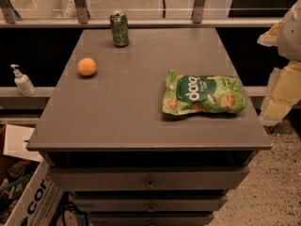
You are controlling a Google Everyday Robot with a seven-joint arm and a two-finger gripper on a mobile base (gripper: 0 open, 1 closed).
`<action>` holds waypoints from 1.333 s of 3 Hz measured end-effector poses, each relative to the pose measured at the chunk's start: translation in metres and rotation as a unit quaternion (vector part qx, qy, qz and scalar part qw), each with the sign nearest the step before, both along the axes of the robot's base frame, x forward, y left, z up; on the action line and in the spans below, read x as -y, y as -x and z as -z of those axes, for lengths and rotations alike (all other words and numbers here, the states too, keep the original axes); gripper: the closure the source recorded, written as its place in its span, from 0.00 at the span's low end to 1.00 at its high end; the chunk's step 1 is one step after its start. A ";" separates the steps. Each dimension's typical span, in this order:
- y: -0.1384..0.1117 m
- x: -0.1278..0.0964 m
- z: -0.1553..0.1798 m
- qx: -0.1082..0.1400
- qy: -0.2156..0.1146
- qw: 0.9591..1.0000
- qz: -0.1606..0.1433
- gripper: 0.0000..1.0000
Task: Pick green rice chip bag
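Pick not started: green rice chip bag (203, 94) lies untouched ctr-right on the cabinet top (127, 112), w/ my gripper (281, 93) at frame's right edge, apart from it, open; orange ball (87, 67), drink can (119, 29) farther back.

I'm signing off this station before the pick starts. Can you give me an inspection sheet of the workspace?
Surface: grey cabinet top, drawers below.
Job's things: green rice chip bag lying flat on the right side, nothing touching it.
Clutter: orange on the left; green can upright at the back.
Grippers: the gripper is in view, open; cream arm links stand at the right edge, beside the cabinet.
Cables: dark cable on the floor behind.
Surroundings: pump bottle on the left ledge; cardboard box lower left.
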State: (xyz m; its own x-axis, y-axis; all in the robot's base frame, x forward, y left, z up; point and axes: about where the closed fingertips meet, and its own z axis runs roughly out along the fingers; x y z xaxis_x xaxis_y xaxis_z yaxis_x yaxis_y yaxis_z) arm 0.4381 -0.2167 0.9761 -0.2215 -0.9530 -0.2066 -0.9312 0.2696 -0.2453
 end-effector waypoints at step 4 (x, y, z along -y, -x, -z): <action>-0.033 0.039 0.023 -0.008 -0.047 0.998 -0.041 0.00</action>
